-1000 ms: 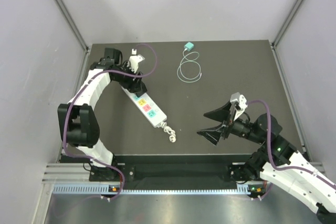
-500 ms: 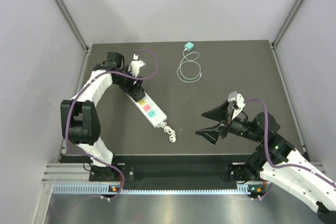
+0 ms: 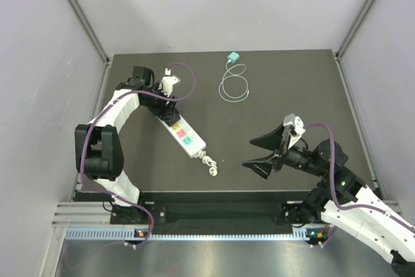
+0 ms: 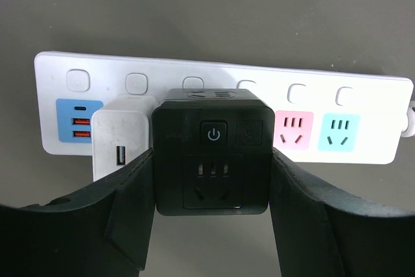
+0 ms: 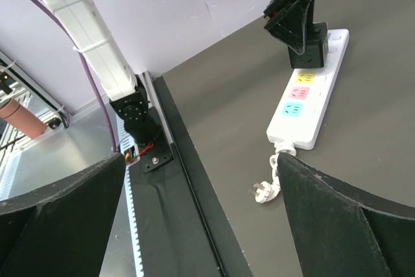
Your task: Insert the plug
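Observation:
The white power strip lies slanted on the dark table at the left; in the left wrist view it shows blue USB ports and pink and teal sockets. My left gripper is shut on a black cube plug, with a finger against each side, and the plug sits on the strip's middle sockets. A white USB charger stands in the strip just left of it. The right wrist view also shows the strip and the black plug. My right gripper is open and empty above the table's front right.
The strip's own coiled cord and white plug lie by its near end, close to the table's front edge. A teal adapter with a looped white cable lies at the back centre.
My left gripper has moved a little down at the strip's far end with the black plug in it. The right arm has only shifted slightly.

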Tool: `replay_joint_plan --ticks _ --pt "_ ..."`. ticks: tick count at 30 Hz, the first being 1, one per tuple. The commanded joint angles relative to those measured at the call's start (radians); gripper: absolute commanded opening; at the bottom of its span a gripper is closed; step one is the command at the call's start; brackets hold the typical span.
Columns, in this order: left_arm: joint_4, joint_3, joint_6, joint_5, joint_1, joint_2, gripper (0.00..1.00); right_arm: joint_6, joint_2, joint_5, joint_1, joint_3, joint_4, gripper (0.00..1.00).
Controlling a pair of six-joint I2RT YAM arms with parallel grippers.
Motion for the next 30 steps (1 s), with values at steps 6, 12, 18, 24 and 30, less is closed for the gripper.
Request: replay_joint_plan --ticks 6,12,18,24,30 --pt "0.039 -0.018 0.036 -0.05 -0.004 0.024 0.0 -0.001 0.0 -0.001 -0.008 0.009 0.03 1.0" --pt "0.002 -0.005 0.021 -0.057 -0.022 0.004 0.0 -0.007 0.009 -0.001 -0.008 0.023 0.03 1.0" --pt "-0.047 0.016 -0.014 -0.077 -0.038 -0.022 0.0 -0.009 0.017 -0.002 -0.008 0.031 0.03 1.0" --pt "-0.038 -0.025 -0.047 -0.025 -0.056 -0.068 0.0 0.007 0.012 -0.007 -0.007 0.028 0.03 1.0" --pt "-0.036 -0.054 -0.056 0.006 -0.061 -0.112 0.0 0.01 0.001 -0.012 -0.008 0.032 -0.002 1.0"
